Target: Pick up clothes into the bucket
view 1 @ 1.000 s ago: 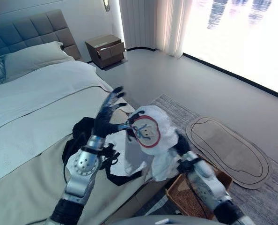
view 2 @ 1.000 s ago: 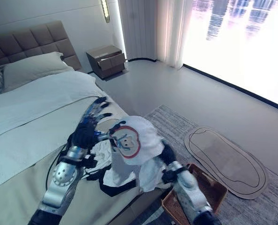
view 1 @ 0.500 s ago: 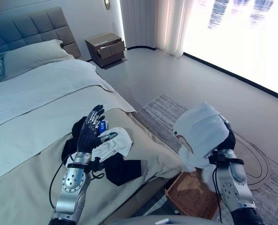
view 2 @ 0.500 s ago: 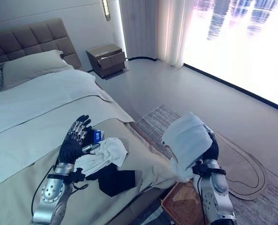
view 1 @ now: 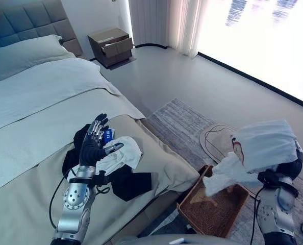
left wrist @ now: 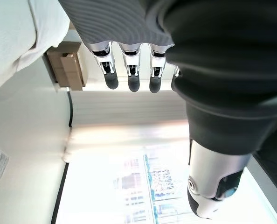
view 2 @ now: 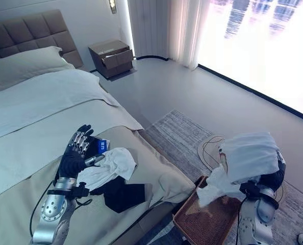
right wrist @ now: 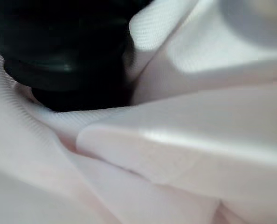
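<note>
A white T-shirt point(view 1: 261, 148) drapes over the robot's right hand point(view 1: 289, 168), hanging above the wicker basket point(view 1: 212, 206) on the rug beside the bed point(view 1: 34, 102); whether that hand's fingers clamp the cloth cannot be told. The left hand point(view 1: 93, 145) is raised over the bed with fingers straight and spread, above a white garment point(view 1: 122, 154) and black clothes point(view 1: 128, 182).
</note>
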Motion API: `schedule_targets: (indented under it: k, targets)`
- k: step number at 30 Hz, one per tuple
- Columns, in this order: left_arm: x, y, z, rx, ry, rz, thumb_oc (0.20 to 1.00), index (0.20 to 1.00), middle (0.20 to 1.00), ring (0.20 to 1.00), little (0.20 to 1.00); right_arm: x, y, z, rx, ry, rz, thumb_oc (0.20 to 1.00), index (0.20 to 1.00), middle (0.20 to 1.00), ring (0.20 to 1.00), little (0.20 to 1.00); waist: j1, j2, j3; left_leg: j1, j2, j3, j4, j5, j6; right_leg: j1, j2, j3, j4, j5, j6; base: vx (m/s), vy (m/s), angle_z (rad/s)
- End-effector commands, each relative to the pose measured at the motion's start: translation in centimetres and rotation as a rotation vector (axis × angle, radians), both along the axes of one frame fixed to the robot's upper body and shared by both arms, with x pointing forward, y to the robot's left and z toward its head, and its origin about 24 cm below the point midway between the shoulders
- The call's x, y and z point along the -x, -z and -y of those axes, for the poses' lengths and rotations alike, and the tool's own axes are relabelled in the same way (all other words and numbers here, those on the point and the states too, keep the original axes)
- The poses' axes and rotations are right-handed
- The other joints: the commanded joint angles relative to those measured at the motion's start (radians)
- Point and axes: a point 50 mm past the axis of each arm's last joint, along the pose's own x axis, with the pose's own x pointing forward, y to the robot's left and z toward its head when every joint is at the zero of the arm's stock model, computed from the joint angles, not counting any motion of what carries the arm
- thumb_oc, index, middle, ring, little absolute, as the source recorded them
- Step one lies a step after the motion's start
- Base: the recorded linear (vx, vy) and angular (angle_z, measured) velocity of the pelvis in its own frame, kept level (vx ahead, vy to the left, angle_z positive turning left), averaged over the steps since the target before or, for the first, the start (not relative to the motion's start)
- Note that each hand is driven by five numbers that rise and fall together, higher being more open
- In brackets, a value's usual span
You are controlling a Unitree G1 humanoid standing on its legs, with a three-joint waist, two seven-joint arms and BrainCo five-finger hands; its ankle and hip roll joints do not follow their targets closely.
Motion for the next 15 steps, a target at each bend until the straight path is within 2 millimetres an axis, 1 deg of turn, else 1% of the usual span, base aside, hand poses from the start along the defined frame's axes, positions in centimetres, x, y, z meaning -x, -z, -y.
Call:
schedule_targets:
  k: [1,2,4,5,6,7,8,9,10,11,12,13,14,15]
  targets:
    - [0.6,-0.4,-2.2,-0.035,-0.108,0.041,1.000,1.000,1.000,1.000,1.000,-1.0,-2.2,1.2,0.121,0.042,0.056,0.200,0.200,0.200,0.200,0.200,-0.037,-0.047,0.003,-0.059,0.001,0.014,0.085,-0.055,0.032,-0.054,-0.050,0.054,0.094,0.016,0.026,0.00,-0.011,-0.13]
    - [0.6,-0.4,-2.2,-0.035,-0.108,0.041,1.000,1.000,1.000,1.000,1.000,-1.0,-2.2,1.2,0.121,0.042,0.057,0.200,0.200,0.200,0.200,0.200,-0.037,-0.047,0.003,-0.059,0.001,0.014,0.087,-0.057,0.033,-0.054,-0.050,0.054,0.096,0.015,0.026,-0.01,-0.020,-0.20]
    - [0.9,0.2,-2.6,-0.043,-0.131,0.018,1.000,1.000,1.000,1.000,1.000,-1.1,-2.0,1.3,0.121,0.049,0.036,0.200,0.200,0.200,0.200,0.200,-0.042,-0.043,0.027,-0.070,-0.003,0.022,0.115,-0.067,0.036,-0.067,-0.058,0.064,0.116,0.011,0.028,-0.05,-0.014,-0.21]
    - [0.9,0.4,-2.6,-0.047,-0.133,0.009,1.000,1.000,1.000,1.000,1.000,-1.6,-2.0,1.3,0.122,0.042,0.031,0.200,0.200,0.200,0.200,0.200,-0.043,-0.035,0.052,-0.086,-0.005,0.033,0.144,-0.076,0.037,-0.085,-0.065,0.074,0.131,0.012,0.032,-0.07,-0.005,-0.20]
    - [0.9,0.4,-2.6,-0.047,-0.134,0.011,1.000,1.000,1.000,1.000,1.000,-1.6,-2.0,1.3,0.123,0.042,0.032,0.200,0.200,0.200,0.200,0.200,-0.042,-0.035,0.052,-0.088,-0.005,0.035,0.147,-0.078,0.038,-0.088,-0.065,0.076,0.133,0.011,0.032,-0.14,0.023,-0.24]
    - [0.8,0.2,-2.6,-0.041,-0.131,0.022,1.000,1.000,1.000,1.000,1.000,-2.7,-2.4,1.0,0.137,0.030,0.034,0.200,0.200,0.200,0.200,0.200,-0.040,-0.024,0.087,-0.118,-0.005,0.048,0.180,-0.087,0.040,-0.122,-0.072,0.090,0.151,0.012,0.034,-0.10,0.025,-0.23]
    - [0.8,0.1,-2.6,-0.041,-0.132,0.023,1.000,1.000,1.000,1.000,1.000,-2.8,-2.5,1.0,0.138,0.029,0.035,0.200,0.200,0.200,0.200,0.200,-0.039,-0.023,0.087,-0.121,-0.005,0.050,0.185,-0.089,0.040,-0.127,-0.071,0.093,0.154,0.011,0.035,-0.17,0.033,-0.30]
    - [0.8,-0.3,-2.5,-0.033,-0.127,0.046,1.000,1.000,1.000,1.000,1.000,-3.6,-2.8,0.6,0.147,0.005,0.041,0.200,0.200,0.200,0.200,0.200,-0.038,-0.016,0.121,-0.153,-0.001,0.058,0.217,-0.095,0.042,-0.164,-0.076,0.105,0.181,0.010,0.033,-0.09,0.013,-0.27]
    - [0.7,-0.3,-2.6,-0.033,-0.128,0.049,1.000,1.000,1.000,1.000,1.000,-3.7,-2.9,0.6,0.147,0.005,0.043,0.200,0.200,0.200,0.200,0.200,-0.036,-0.015,0.120,-0.161,0.000,0.061,0.224,-0.098,0.043,-0.174,-0.076,0.109,0.188,0.008,0.033,-0.18,0.019,-0.36]
    - [0.6,-0.9,-2.4,-0.035,-0.116,0.076,1.000,1.000,1.000,1.000,1.000,-4.5,-3.0,0.4,0.157,-0.005,0.030,0.200,0.200,0.200,0.200,0.200,-0.034,-0.006,0.160,-0.197,0.002,0.062,0.264,-0.105,0.046,-0.216,-0.082,0.114,0.232,0.004,0.028,-0.10,0.010,-0.26]
    - [0.6,-1.0,-2.4,-0.034,-0.117,0.078,1.000,1.000,1.000,1.000,1.000,-4.5,-3.0,0.3,0.158,-0.005,0.032,0.200,0.200,0.200,0.200,0.200,-0.034,-0.005,0.158,-0.206,0.002,0.063,0.273,-0.109,0.046,-0.226,-0.082,0.117,0.240,0.000,0.028,-0.22,-0.003,-0.20]
    - [0.5,-1.6,-2.5,-0.036,-0.116,0.111,1.000,1.000,1.000,1.000,1.000,-5.1,-3.1,0.1,0.150,-0.002,0.036,0.200,0.200,0.200,0.200,0.200,-0.036,0.000,0.202,-0.254,0.008,0.063,0.325,-0.117,0.045,-0.275,-0.089,0.124,0.284,-0.005,0.024,-0.13,-0.010,-0.05]
    - [0.4,-1.6,-2.5,-0.036,-0.117,0.114,1.000,1.000,1.000,1.000,1.000,-5.2,-3.2,0.1,0.150,-0.002,0.039,0.200,0.200,0.200,0.200,0.200,-0.036,0.001,0.199,-0.266,0.009,0.063,0.337,-0.121,0.045,-0.286,-0.089,0.125,0.293,-0.008,0.024,-0.21,-0.025,-0.04]
    - [0.2,-2.1,-2.5,-0.034,-0.120,0.135,1.000,1.000,1.000,1.000,1.000,-6.1,-2.9,0.1,0.107,0.016,0.037,0.200,0.200,0.200,0.200,0.200,-0.035,0.008,0.226,-0.315,0.009,0.064,0.386,-0.134,0.046,-0.337,-0.093,0.135,0.338,-0.020,0.016,-0.09,-0.013,-0.01]
